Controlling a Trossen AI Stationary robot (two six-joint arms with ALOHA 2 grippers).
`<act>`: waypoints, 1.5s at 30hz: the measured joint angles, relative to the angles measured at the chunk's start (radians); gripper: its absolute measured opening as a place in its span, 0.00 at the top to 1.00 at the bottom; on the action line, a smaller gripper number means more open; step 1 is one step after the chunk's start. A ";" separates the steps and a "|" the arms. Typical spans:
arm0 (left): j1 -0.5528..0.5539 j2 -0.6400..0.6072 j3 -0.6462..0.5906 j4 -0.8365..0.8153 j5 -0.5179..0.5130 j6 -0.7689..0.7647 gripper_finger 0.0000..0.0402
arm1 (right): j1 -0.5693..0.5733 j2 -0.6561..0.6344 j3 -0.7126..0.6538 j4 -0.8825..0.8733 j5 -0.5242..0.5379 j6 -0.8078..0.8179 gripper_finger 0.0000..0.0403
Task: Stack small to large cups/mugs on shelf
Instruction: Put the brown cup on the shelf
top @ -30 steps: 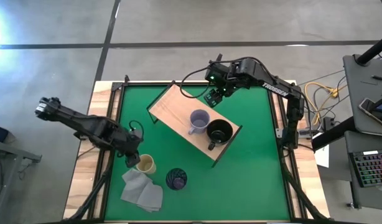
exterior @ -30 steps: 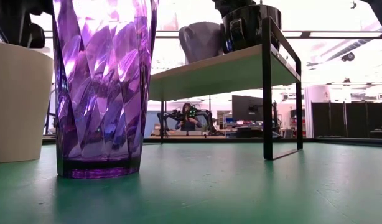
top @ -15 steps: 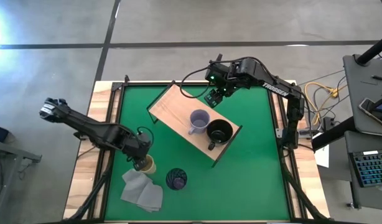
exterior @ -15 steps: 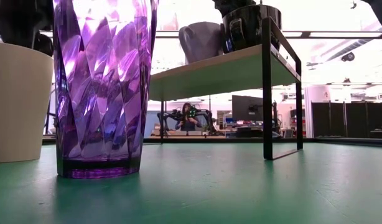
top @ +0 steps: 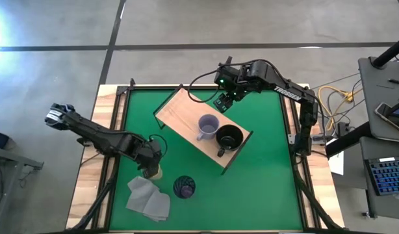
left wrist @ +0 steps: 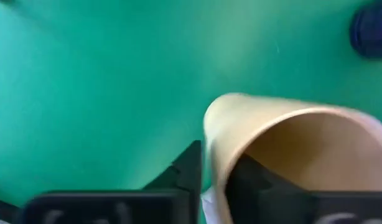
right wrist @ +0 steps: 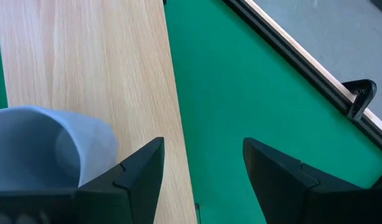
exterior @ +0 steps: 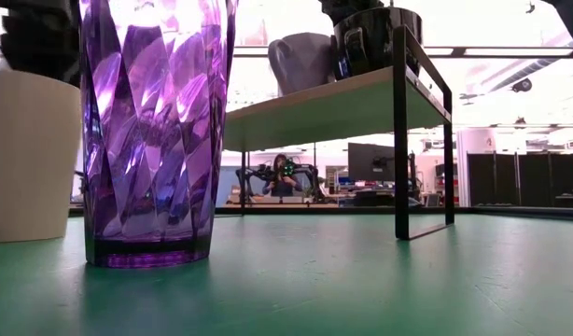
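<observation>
The cream-tan cup [top: 156,173] stands upright on the green mat at the near left, beside the purple tumbler [top: 184,187]. My left gripper [top: 150,168] is above the cup and shut on its wall. In the low view the cup [exterior: 25,154] rests on its base left of the tumbler [exterior: 151,131]. The lavender mug [top: 207,125] and the black-green mug [top: 229,137] stand side by side on the wooden shelf [top: 183,110]. My right gripper [top: 222,102] hangs open over the shelf's far part, beside the lavender mug [right wrist: 35,143], with nothing between its fingers. My left gripper [left wrist: 216,168] pinches the cream cup's wall at the rim [left wrist: 213,134], one finger [left wrist: 188,177] outside the cup and one finger [left wrist: 256,183] inside it. The fingers come from above, pointing down. The cup stands upright with its base on the mat.
A folded grey cloth [top: 147,198] lies at the near left, just nearer than the cream cup. The shelf stands slantwise across the mat's middle on a thin black frame [exterior: 400,140]. Bare green mat [top: 264,188] lies to the right and near right.
My left gripper has gone toward the table's right edge and down, from beside the cream cup to over it, and now has the cup's wall between its fingers. The cup stands where it was.
</observation>
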 joint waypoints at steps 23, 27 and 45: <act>0.515 0.113 0.691 -0.236 -0.103 0.504 1.00 | 0.024 -0.175 -0.071 0.000 0.005 0.172 0.47; 0.557 0.202 0.784 -0.241 -0.102 0.593 1.00 | 0.046 -0.196 -0.127 0.000 0.005 0.205 0.47; 0.623 0.458 1.012 -0.257 -0.045 0.810 1.00 | 0.099 -0.222 -0.288 0.000 0.003 0.271 0.47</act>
